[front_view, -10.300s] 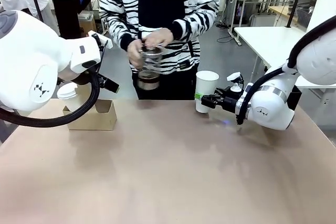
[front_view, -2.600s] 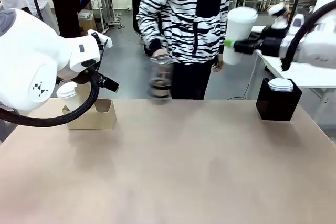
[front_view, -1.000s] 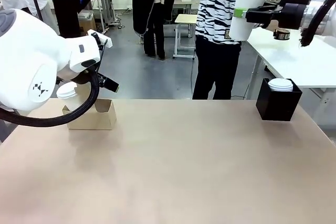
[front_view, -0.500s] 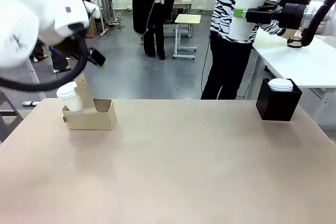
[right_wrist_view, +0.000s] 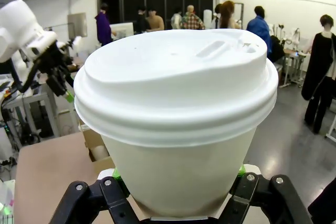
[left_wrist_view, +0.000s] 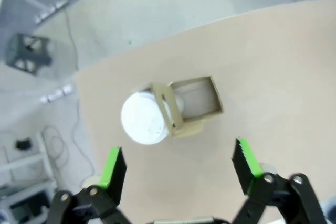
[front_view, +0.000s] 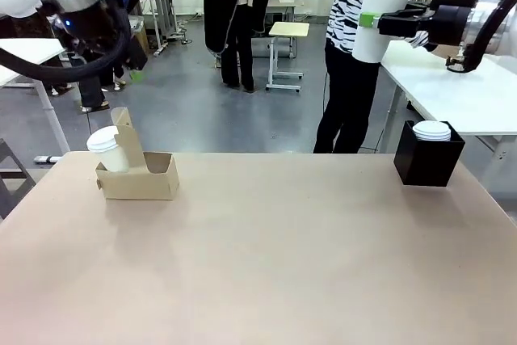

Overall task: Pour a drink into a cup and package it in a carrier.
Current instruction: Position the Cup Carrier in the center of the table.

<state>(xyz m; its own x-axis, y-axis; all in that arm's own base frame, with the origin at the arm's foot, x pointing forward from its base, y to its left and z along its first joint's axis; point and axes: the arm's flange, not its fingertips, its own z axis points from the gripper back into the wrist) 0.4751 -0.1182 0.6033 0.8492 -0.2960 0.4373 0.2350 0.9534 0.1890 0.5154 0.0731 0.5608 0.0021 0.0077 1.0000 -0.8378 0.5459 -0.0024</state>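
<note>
A tall white cup (front_view: 381, 7) with a white lid hangs high at the right, and my right gripper (front_view: 373, 19) is shut on its side. The right wrist view has this cup (right_wrist_view: 176, 114) up close between the green pads of the right gripper (right_wrist_view: 177, 176). The brown cardboard carrier (front_view: 149, 180) stands on the table at the far left, with another lidded cup (front_view: 105, 149) in its left slot. My left gripper (front_view: 134, 61) is raised above and behind it, open. From above, the left gripper (left_wrist_view: 178, 157) frames the carrier (left_wrist_view: 197, 103) and its cup (left_wrist_view: 144, 119). The drink is out of view.
A black box (front_view: 428, 161) of white lids stands at the table's far right. A person in a striped top (front_view: 349, 2) stands behind the held cup. A white table (front_view: 460, 90) lies beyond on the right. The tan tabletop (front_view: 266, 256) is bare in the middle.
My left arm has lifted up and back from beside the carrier to the upper left. The person has stepped right, behind the held cup. The right gripper and cup have risen high.
</note>
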